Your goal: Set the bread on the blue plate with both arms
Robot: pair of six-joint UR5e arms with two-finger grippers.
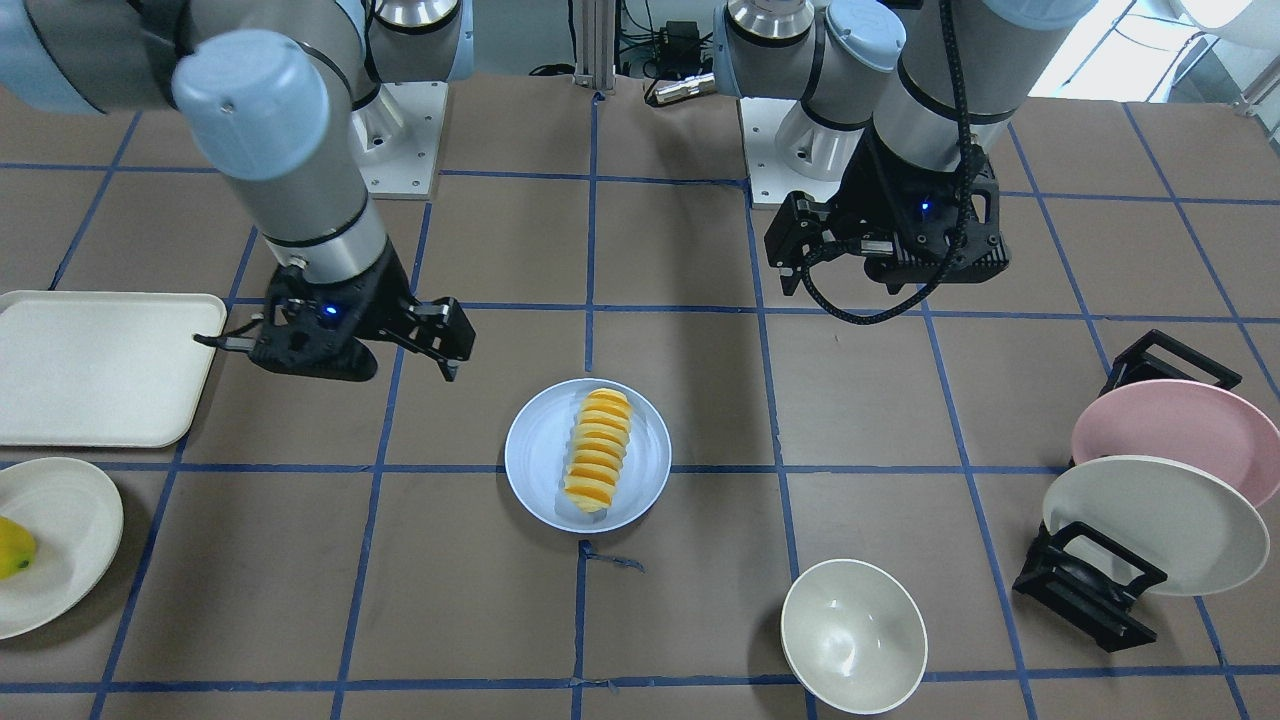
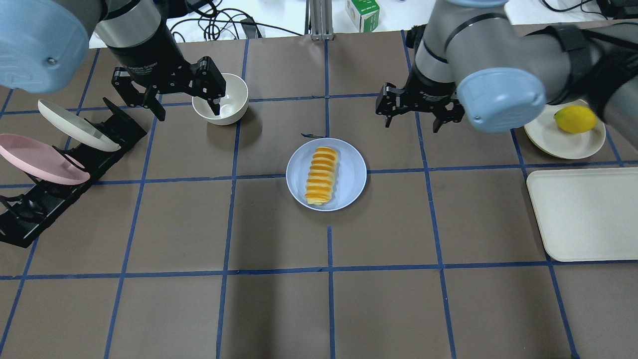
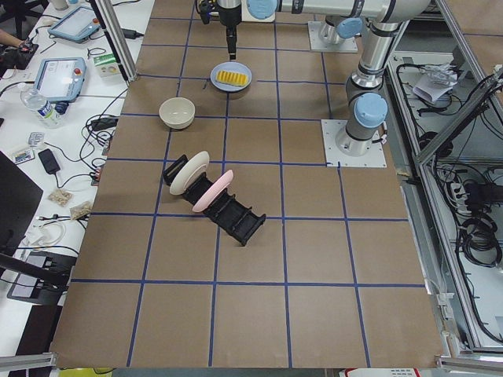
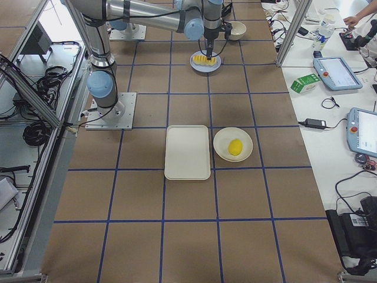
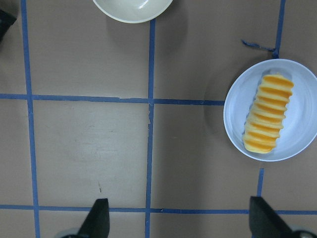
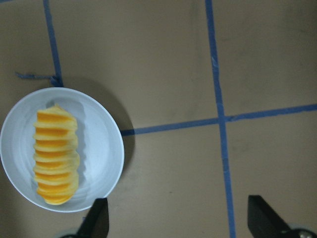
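The bread (image 2: 321, 168) lies lengthwise in the blue plate (image 2: 351, 175) at the table's middle. It also shows in the front view (image 1: 598, 450) on the plate (image 1: 540, 452), and in both wrist views (image 5: 267, 113) (image 6: 54, 154). My left gripper (image 2: 188, 107) is open and empty. It hangs raised, off to the plate's left and towards the far edge, its far finger in front of a white bowl. My right gripper (image 2: 412, 122) is open and empty too, raised to the plate's right. Neither touches the bread or the plate.
A white bowl (image 2: 229, 102) stands by the left gripper. A black rack (image 2: 45, 199) at the left holds a pink plate (image 2: 40, 160) and a cream plate (image 2: 75, 124). At the right are a cream tray (image 2: 583, 214) and a cream plate (image 2: 546, 139) with a yellow fruit (image 2: 575, 119).
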